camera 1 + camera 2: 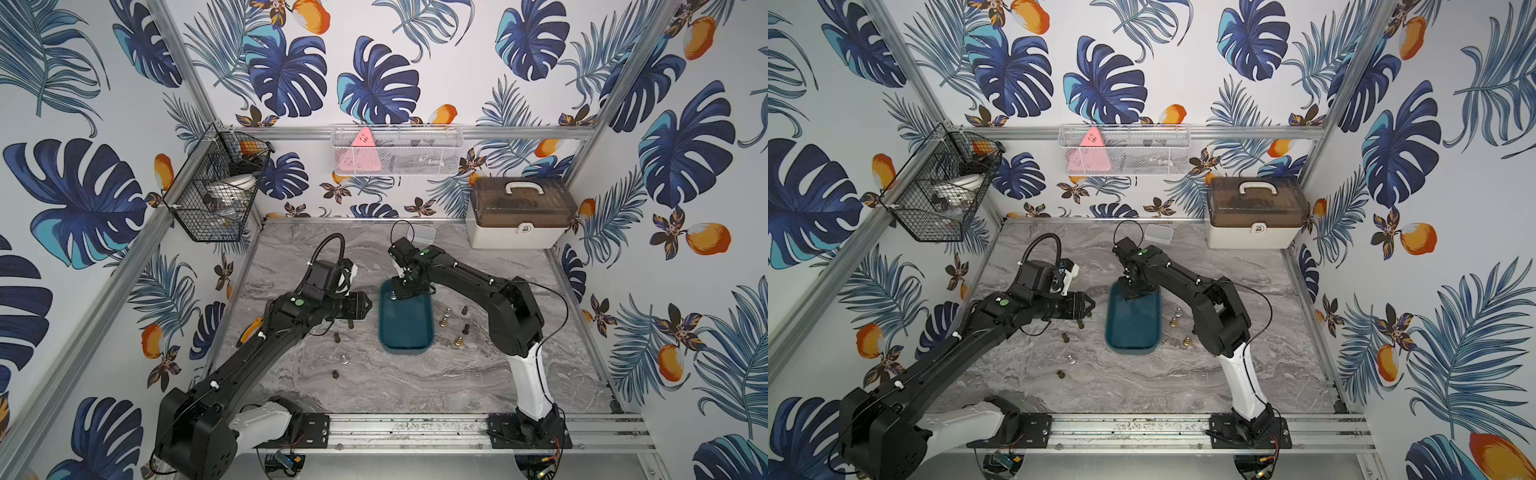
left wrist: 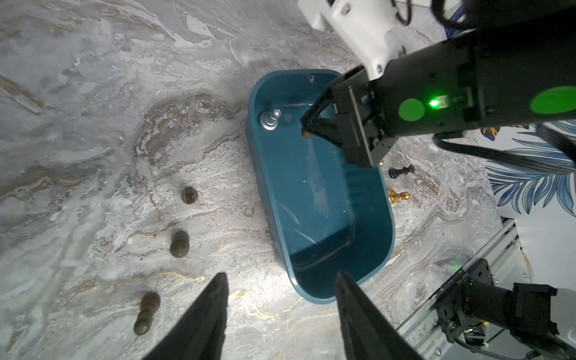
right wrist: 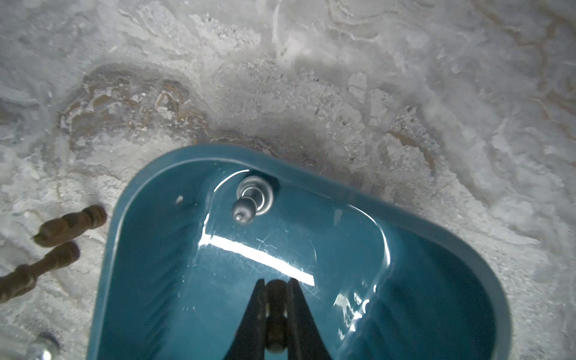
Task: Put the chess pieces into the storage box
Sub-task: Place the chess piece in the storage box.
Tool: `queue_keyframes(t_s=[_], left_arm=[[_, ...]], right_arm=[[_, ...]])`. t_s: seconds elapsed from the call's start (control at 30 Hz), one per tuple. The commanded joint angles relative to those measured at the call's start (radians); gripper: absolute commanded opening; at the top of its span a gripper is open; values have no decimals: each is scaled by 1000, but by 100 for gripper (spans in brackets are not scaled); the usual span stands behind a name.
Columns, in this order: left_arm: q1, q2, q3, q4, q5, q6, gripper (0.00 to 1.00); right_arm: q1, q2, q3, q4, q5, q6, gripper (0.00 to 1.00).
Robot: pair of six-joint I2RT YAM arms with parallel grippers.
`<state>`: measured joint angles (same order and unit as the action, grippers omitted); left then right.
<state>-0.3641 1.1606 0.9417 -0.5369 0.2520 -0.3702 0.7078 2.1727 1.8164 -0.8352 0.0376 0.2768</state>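
Right gripper (image 3: 276, 285): clamped on a small dark piece (image 3: 276, 314), pinched upright between the two jaws.
Storage box (image 1: 405, 347): teal tray in the middle of the marble table (image 1: 478, 386), its long sides running away from the arm bases.
Right gripper vs storage box: over the far end of the box, tips lowered inside the rim. Cannot tell whether the small dark piece touches the box floor.
Silver piece (image 3: 252, 199): upright inside the box, in the far corner on the left arm's side. It is near the right gripper's tips but apart from them.
Left gripper (image 2: 280, 279): jaws spread, nothing between them. It hangs above the table just beside the box's long side, on the left arm's side.
Pieces outside the box, left arm's side: brown piece (image 1: 351, 324) close under the left gripper, another brown piece (image 1: 337, 337) near it. Closer to the arm bases stand a silver pawn (image 1: 344, 360) and a third brown piece (image 1: 335, 375). All are on the table, apart from the box.
Pieces outside the box, right arm's side: gold piece (image 1: 444, 322) just beside the rim and gold pawn (image 1: 458, 341). Two dark ones (image 1: 466, 329) stand between the box and the right arm.
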Motion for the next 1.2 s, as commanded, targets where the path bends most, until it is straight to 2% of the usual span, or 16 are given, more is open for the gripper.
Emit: queue_keyframes(t_s=[0.0, 0.43, 1.17], left_arm=[[2, -21, 1, -11, -62, 33, 59], [3, -24, -14, 9, -32, 22, 59], [2, -13, -10, 5, -33, 17, 59]], right_arm=[[2, 23, 9, 3, 30, -10, 10], [-5, 83, 24, 51, 108, -5, 10], [-16, 114, 30, 50, 71, -13, 12]])
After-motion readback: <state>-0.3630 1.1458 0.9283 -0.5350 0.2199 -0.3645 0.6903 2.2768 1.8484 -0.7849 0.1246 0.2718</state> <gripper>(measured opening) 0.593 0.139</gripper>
